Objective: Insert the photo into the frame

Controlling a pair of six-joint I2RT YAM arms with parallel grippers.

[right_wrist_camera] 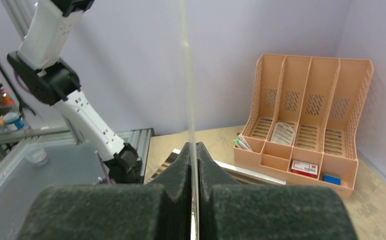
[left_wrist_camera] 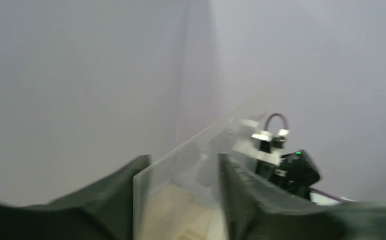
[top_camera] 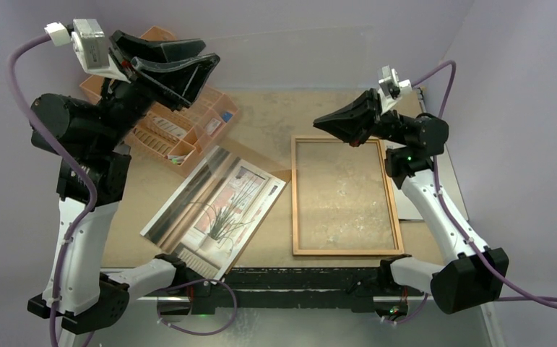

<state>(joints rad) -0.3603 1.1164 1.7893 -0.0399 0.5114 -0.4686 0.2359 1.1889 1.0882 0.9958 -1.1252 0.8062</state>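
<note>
Clear pane [right_wrist_camera: 186, 100] held upright over the table; photo [top_camera: 221, 210] and frame [top_camera: 344, 251] lie flat below.
Right claw [top_camera: 322, 124] is pinched tight on the pane's edge, above the frame's far left corner. Left claw [top_camera: 211, 56], high and well left of the frame, has its fingers spread with the pane's edge between them. Photo is face up just left of the frame, askew, not in it. File rack [top_camera: 161, 43] sits farther left.

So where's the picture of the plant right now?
In the top view the photo lies tilted on the table, just left of the frame and below the orange rack.
</note>
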